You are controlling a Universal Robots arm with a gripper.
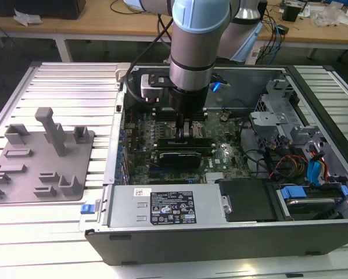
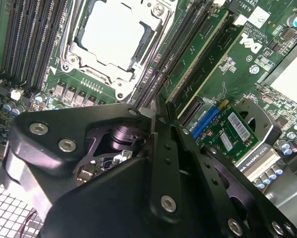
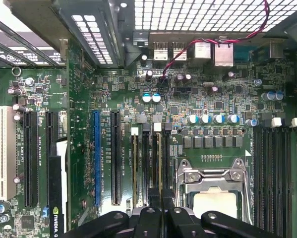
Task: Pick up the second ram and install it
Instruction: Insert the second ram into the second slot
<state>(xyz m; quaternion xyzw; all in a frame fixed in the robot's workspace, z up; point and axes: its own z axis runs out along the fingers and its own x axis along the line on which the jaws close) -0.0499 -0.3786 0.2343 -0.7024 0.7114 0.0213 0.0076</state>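
The second ram (image 3: 160, 163) is a thin green stick standing on edge in a memory slot beside the processor socket (image 3: 212, 196). My gripper (image 3: 159, 206) is shut on its middle, one black fingertip on each side. In the second wrist view the same stick (image 2: 195, 54) runs away from the gripper (image 2: 158, 111) along the slot. Another stick (image 3: 135, 163) sits two slots farther from the socket. In the exterior view the gripper (image 1: 184, 129) points straight down onto the motherboard (image 1: 220, 151) inside the open case.
A grey plastic fixture tray (image 1: 40, 163) lies on the slatted table at the exterior view's left. The power supply (image 1: 168, 209) lines the case's front. A drive cage with cables (image 1: 301, 151) fills the right side, and a graphics card (image 1: 174, 157) lies just in front of the slots.
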